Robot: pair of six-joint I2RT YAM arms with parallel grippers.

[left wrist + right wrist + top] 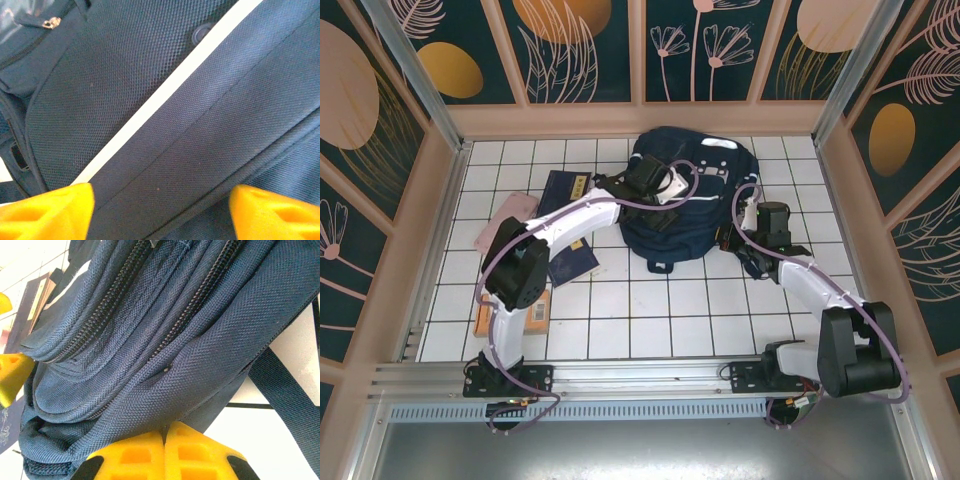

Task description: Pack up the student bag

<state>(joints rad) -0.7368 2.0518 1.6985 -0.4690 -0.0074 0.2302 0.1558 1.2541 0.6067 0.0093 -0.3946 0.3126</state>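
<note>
The student bag (705,205), a large navy backpack with a white stripe, lies at the back middle of the tiled floor. My left gripper (655,185) hovers over its left part. In the left wrist view that gripper (160,212) is open, its yellow fingers (47,212) wide apart, with the bag's fabric (165,115) and white stripe close below and nothing held. My right gripper (740,242) is at the bag's right edge. In the right wrist view it (164,436) is shut, pinching a fold of the bag (150,335) just below its closed zips.
Two navy booklets (563,190) (575,262) lie left of the bag, with a pink item (505,220) and an orange item (512,315) further left. A dark bag strap (287,395) trails over the white tiles. Wooden walls ring the floor.
</note>
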